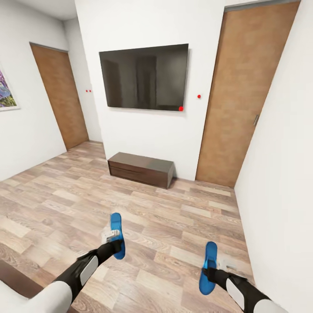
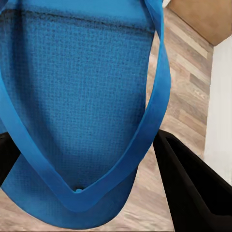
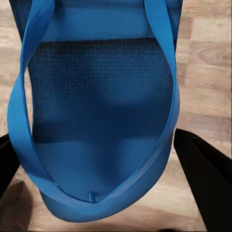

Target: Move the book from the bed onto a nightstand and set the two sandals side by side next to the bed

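Blue sandals sit clamped in left jaws (image 1: pixel 116 248) and right jaws (image 1: pixel 208 270).

Bright blue sandals (image 1: pixel 116 234) (image 1: pixel 208 267), finely dotted weave on the soles; black pincer fingers (image 2: pixel 193 193); brown wood-plank floor (image 1: pixel 174 226); white walls (image 1: pixel 143 130); dark-brown low cabinet (image 1: pixel 141 168); black screen (image 1: pixel 144 77).

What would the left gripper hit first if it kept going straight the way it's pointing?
Probably the wood floor ahead; the left gripper, holding a blue sandal, aims forward toward the low dark cabinet, though depth is unclear.

High head view; wrist views close over shared floor (image 1: pixel 174 226).
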Controlling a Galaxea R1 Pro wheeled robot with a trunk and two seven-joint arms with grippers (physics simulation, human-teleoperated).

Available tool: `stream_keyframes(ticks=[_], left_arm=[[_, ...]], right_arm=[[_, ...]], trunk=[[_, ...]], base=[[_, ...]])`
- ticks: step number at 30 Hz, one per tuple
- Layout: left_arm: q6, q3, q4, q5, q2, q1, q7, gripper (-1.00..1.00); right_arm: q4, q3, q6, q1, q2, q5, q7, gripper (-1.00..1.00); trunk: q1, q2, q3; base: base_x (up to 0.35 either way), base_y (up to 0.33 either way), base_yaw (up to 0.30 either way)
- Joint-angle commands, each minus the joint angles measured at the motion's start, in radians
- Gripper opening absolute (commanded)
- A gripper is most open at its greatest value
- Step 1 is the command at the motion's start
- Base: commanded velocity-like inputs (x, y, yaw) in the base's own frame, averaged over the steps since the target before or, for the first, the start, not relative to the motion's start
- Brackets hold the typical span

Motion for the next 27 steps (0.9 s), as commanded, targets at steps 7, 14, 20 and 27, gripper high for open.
stream_keyframes(ticks=[7, 14, 20, 27], left_arm=[[-0.207, -0.006, 0.295, -0.09, -0.032, -0.001, 0.092, -1.0], [-0.251, -0.004, 0.362, -0.104, -0.04, 0.005, 0.116, -1.0], [-0.252, -0.003, 0.368, -0.102, -0.031, 0.013, 0.128, -1.0], [-0.252, -0.004, 0.368, -0.101, -0.037, 0.014, 0.307, -1.0]], right_arm=[[0.157, 0.008, -0.081, -0.001, 0.002, -0.01, 0.0, -1.0], [0.183, 0.007, -0.084, -0.001, 0.003, -0.011, 0.0, -1.0], [0.19, 0.006, -0.085, -0.001, 0.001, -0.014, 0.0, -1.0], [0.231, 0.007, -0.085, -0.001, 0.003, -0.013, -0.002, -1.0]], trunk=[[0.001, -0.002, -0.002], [0.001, -0.002, -0.002], [0.001, -0.002, -0.002], [0.001, -0.002, -0.002]], base=[[0.0, 0.0, -0.3], [0.0, 0.0, -0.288], [0.0, 0.0, -0.064], [0.0, 0.0, -0.004]])
